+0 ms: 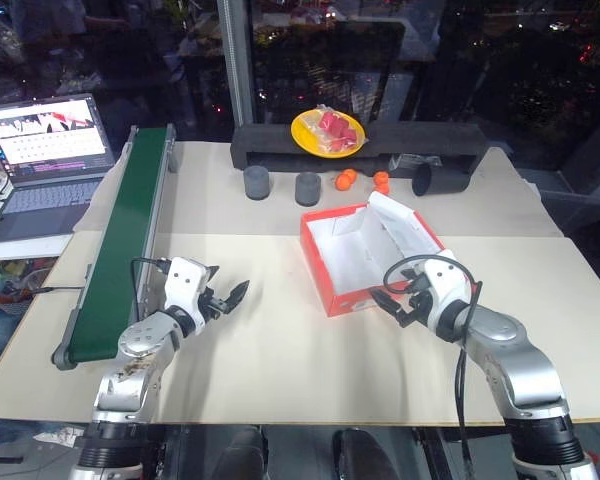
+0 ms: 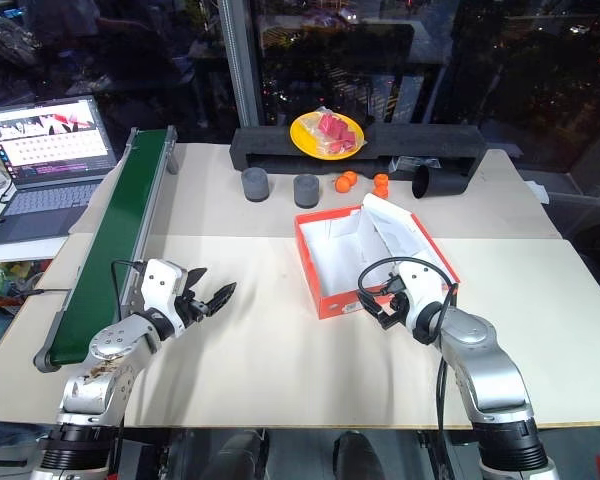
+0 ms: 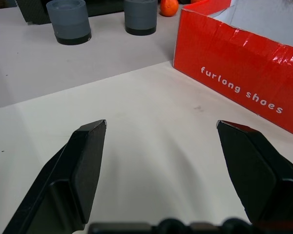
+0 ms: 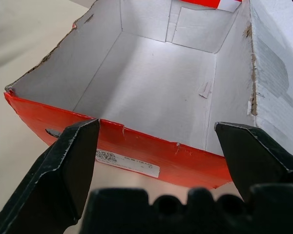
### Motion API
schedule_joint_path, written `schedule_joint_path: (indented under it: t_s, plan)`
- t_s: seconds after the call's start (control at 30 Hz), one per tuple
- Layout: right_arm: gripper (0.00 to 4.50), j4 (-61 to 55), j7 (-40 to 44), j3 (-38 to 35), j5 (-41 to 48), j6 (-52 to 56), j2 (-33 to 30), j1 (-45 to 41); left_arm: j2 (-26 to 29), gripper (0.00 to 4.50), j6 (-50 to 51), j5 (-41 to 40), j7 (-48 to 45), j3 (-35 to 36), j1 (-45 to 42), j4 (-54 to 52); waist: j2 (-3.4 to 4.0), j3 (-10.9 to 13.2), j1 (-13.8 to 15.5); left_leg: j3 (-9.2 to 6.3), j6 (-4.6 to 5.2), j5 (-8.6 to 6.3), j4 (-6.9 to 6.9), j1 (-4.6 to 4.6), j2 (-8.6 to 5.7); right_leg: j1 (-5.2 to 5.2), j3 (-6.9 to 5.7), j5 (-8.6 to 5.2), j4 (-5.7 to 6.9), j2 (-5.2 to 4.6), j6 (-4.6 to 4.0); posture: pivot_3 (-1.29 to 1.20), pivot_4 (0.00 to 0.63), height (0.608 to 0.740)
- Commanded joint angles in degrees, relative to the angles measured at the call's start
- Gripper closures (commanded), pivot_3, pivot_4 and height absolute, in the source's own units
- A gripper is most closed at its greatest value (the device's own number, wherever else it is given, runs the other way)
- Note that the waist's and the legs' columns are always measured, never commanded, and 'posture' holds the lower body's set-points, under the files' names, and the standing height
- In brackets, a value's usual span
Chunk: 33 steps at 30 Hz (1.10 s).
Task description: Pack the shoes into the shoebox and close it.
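Your jaws are both spreading wide, holding nothing; the right gripper (image 1: pixel 398 300) is hovering just before the empty shoebox (image 1: pixel 332 290) and might bump it away.

Cam setup: stereo head pair + two wrist cams.
Head eyes look fwd and down over the table (image 1: pixel 280 380) from above, near-identical framing; shoebox (image 1: pixel 365 255) sits at 3 o'clock of centre. L wrist cam sits low, close to the tabletop, facing the box's red side (image 3: pixel 234 83). R wrist cam peers close into its white interior (image 4: pixel 151 83). All four views share the box.
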Motion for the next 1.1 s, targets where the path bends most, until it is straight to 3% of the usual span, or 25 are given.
schedule_joint_path:
  t_s: [0.03, 0.43, 0.83, 1.1]
  plan:
    - [0.07, -0.92, -0.01, -1.43, 0.15, -1.44, -0.62, -0.24, 0.08, 0.63, -1.66, 0.1, -0.49, -0.34, -0.92, -0.98, 0.0, 0.0, 0.0, 0.0, 0.0, 0.0, 0.0, 0.0, 0.0, 0.0, 0.0, 0.0, 0.0, 0.0, 0.0, 0.0, 0.15, 0.74]
    - [0.07, -2.41, 2.78, -0.48, 1.54, 0.88, -2.4, -1.25, -0.34, 0.63, -0.52, -0.5, 0.34, 0.73, -0.12, -2.26, 0.0, 0.0, 0.0, 0.02, 0.0, -0.01, -0.01, 0.0, 0.01, 0.0, 0.01, 0.0, -0.01, 0.01, 0.0, 0.0, 0.15, 0.74]
    - [0.07, 4.01, 6.48, 3.9, 1.93, 0.81, -1.48, -14.84, -1.06, 0.63, 2.57, 0.67, 13.67, 8.33, -5.71, -4.46, 0.0, 0.01, 0.06, 0.08, 0.0, -0.02, -0.01, 0.0, 0.06, -0.03, 0.06, 0.02, -0.06, 0.06, 0.0, 0.0, 0.15, 0.74]
    - [0.07, 12.88, 10.62, 7.4, 1.35, -3.57, 1.64, -22.54, 1.86, 0.63, 7.67, 2.07, 20.61, 14.58, -8.38, -6.97, 0.0, 0.01, -0.28, 0.1, -0.01, -0.04, -0.04, 0.01, 0.05, -0.05, 0.1, 0.03, -0.06, 0.09, -0.01, 0.0, 0.15, 0.74]
